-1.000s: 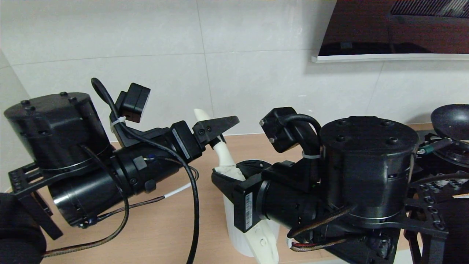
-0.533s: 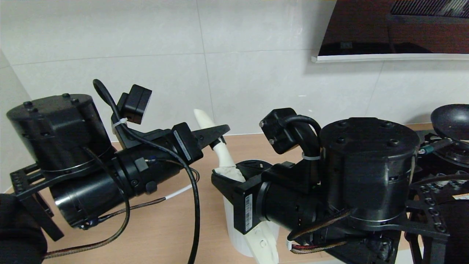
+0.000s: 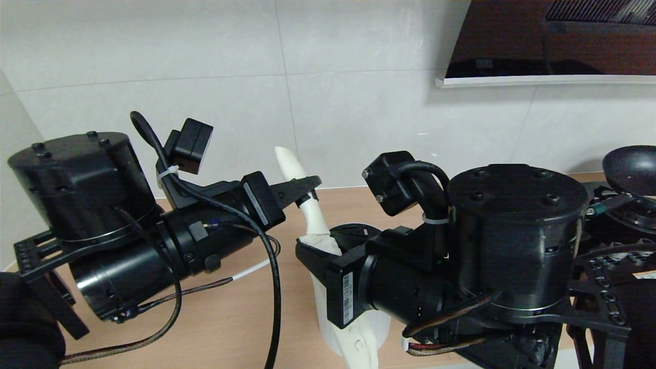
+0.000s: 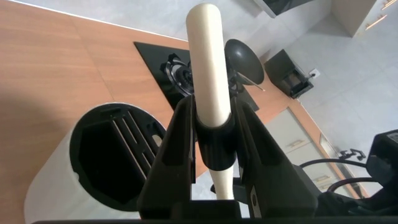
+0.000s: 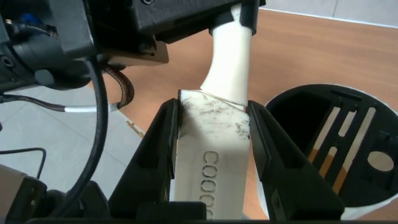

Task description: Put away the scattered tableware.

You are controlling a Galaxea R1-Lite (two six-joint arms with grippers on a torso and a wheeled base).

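A white spatula-like utensil stands tilted over a white round utensil holder on the wooden counter. My left gripper is shut on its round handle, up near the tip. Lower down, my right gripper is shut on the utensil's wide flat part, just above the holder's black opening. The left gripper also shows from the right wrist, clamped around the handle. The utensil's lower end hangs outside the holder's wall.
The holder has slotted dividers inside. A black cooktop with a dark pan lies to the right under a range hood. A tiled wall is close behind. Bare counter lies to the left.
The left gripper's fingers have closed on the handle. The utensil has tilted a little, its tip shifting right. The right arm has stayed put.
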